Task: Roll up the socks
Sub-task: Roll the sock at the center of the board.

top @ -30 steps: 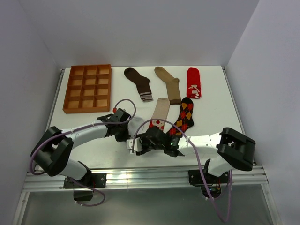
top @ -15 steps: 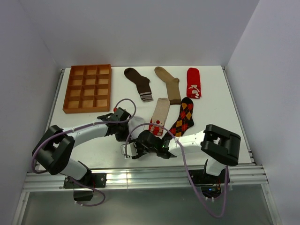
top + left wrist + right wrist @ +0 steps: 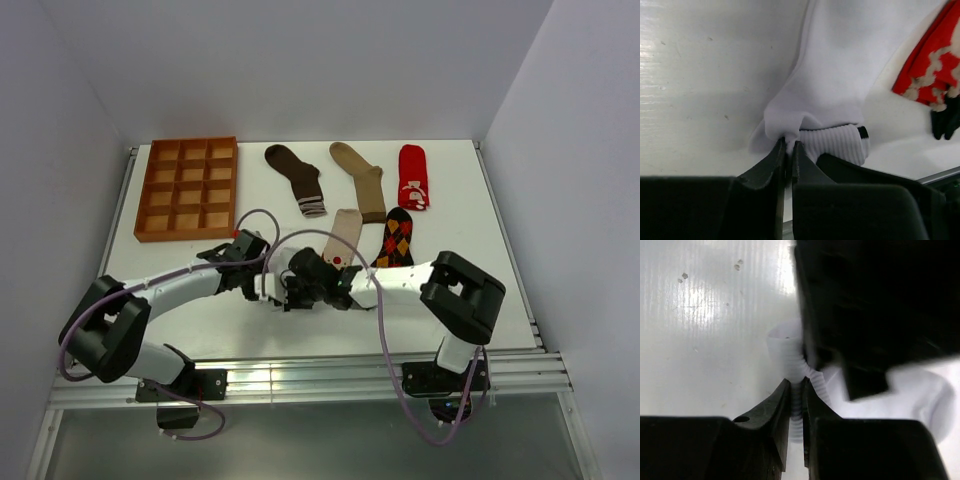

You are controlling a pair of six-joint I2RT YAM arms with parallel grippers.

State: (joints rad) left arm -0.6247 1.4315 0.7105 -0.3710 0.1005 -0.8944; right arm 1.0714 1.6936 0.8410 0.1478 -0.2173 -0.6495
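On the white table [image 3: 470,250] are laid a gridded tray [image 3: 187,236] far left, coloured socks [image 3: 362,178], and a white sock [image 3: 835,75] nearer.

I work on a white surface [image 3: 470,240] boxed in by three plain walls: the back wall [image 3: 300,70] straight ahead of me, with the left wall [image 3: 50,150] and the right wall [image 3: 580,150] closing in at either side. All three are bare and pale lavender-grey, evenly lit. A thin metal edging [image 3: 123,200] runs along the sides of the surface. At my near edge a silver aluminium rail [image 3: 320,380] spans the full width and catches a bright streak of light. Below it lies a dull grey area [image 3: 300,445]; floor or panel, I cannot tell. Up close the surface shows fine ridged lines, a few small specks [image 3: 685,275] and soft white glare.
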